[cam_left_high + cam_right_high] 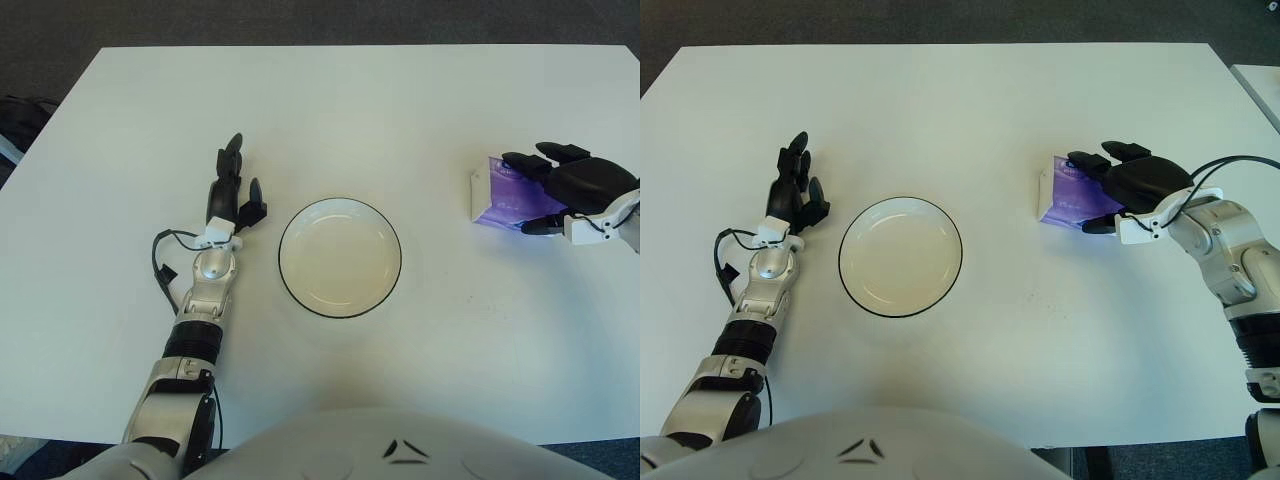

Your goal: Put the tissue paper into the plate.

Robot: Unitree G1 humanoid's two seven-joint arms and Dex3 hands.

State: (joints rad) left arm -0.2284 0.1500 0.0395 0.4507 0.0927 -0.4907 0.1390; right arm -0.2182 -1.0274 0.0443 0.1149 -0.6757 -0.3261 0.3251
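Right hand at table's right edge, fingers wrapped over purple tissue pack, thumb under its near side. Pack's white end sticks out to left of fingers. Plate well apart, to left and nearer robot, empty. Left hand just beyond plate's left rim, fingers straight, holds nothing.
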